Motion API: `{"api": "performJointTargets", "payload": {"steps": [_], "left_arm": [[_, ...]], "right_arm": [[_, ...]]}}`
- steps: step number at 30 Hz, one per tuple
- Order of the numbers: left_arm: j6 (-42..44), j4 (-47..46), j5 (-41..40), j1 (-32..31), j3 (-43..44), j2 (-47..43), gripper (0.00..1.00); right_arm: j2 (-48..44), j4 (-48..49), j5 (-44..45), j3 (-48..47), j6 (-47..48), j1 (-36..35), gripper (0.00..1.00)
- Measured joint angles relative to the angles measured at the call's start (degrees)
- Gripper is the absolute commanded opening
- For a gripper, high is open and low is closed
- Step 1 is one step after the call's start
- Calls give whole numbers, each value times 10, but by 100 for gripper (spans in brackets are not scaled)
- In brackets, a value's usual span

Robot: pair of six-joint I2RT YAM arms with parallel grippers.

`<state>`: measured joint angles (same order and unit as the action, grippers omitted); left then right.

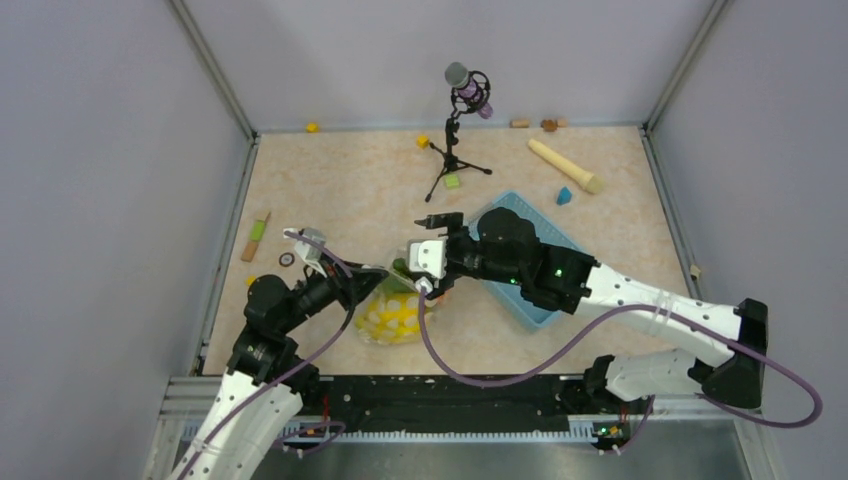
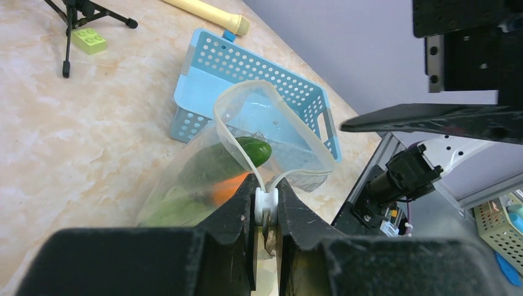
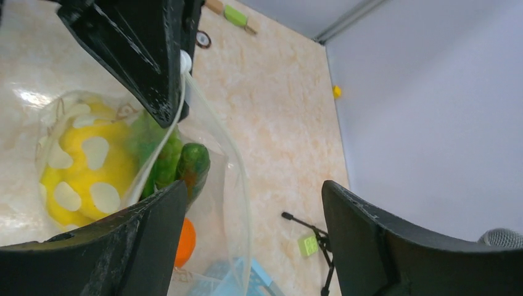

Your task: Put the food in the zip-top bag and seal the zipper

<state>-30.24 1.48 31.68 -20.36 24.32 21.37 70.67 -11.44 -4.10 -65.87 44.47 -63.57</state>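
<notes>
Pinching the end of the whitish zipper strip (image 2: 236,146), the left claw (image 2: 266,206) has its two black fingers closed on a small white tab where the strip's two sides meet. From there the strip loops up and round, so the mouth of the clear soft plastic bag with white dots (image 1: 392,312) stands open. The bag is held up by the left claw over the beige marbled counter (image 2: 92,135), just in front of the arms and close beside the light blue perforated plastic basket (image 2: 247,61).

Inside the bag a yellow oval fruit (image 3: 92,166) fills the closed end. A green cucumber (image 2: 256,150) lies nearer the mouth, its tip reaching the rim, and an orange (image 2: 228,188) sits beneath it.

The right claw (image 3: 253,188) hangs over the bag's mouth with its fingers spread wide, gripping nothing; whether either finger touches the plastic cannot be told.

Farther back on the counter stand a microphone on a black tripod (image 1: 455,160), a green studded block (image 2: 89,40) and a long beige wooden cylinder (image 1: 565,165).
</notes>
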Motion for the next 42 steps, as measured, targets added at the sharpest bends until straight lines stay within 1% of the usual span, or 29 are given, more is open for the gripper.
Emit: {"api": "performJointTargets", "payload": {"steps": [2,7,14,16,20,22,24,26,28,32,34,36,37,38,39,40,41,42], "left_arm": [[4,0,0,0,0,0,0],[18,0,1,0,0,0,0],[65,16,7,0,3,-2,1],[79,30,9,0,9,-1,1],[107,52,7,0,24,9,1],[120,60,9,0,27,10,2],[136,66,14,0,27,10,2],[150,70,21,0,27,10,3],[158,71,28,0,27,10,2],[167,71,43,0,27,14,1],[169,70,48,0,27,21,1],[170,67,51,0,27,31,0],[170,65,54,0,27,37,4],[170,60,56,0,27,41,14],[170,57,57,0,27,44,31],[171,53,58,0,27,48,50],[172,50,56,0,27,49,63],[174,48,54,0,27,50,73]], "right_arm": [[-11,2,-28,0,-9,1,88],[1,2,-112,-4,-43,3,90],[105,-50,-146,-71,-79,12,89],[129,-65,-146,-88,-87,17,87],[183,-90,-144,-135,-103,30,72],[198,-106,-149,-151,-111,37,61],[214,-124,-163,-170,-122,47,46],[223,-139,-184,-182,-130,59,40],[228,-153,-212,-191,-137,71,37],[232,-181,-260,-197,-123,82,21],[236,-188,-273,-198,-110,84,15],[240,-193,-281,-199,-101,87,5],[241,-196,-284,-200,-96,89,0],[241,-197,-286,-201,-93,90,0],[241,-199,-288,-201,-91,91,0],[241,-200,-288,-201,-90,92,0],[241,-200,-287,-201,-91,92,0],[241,-199,-285,-201,-92,93,0]]}}
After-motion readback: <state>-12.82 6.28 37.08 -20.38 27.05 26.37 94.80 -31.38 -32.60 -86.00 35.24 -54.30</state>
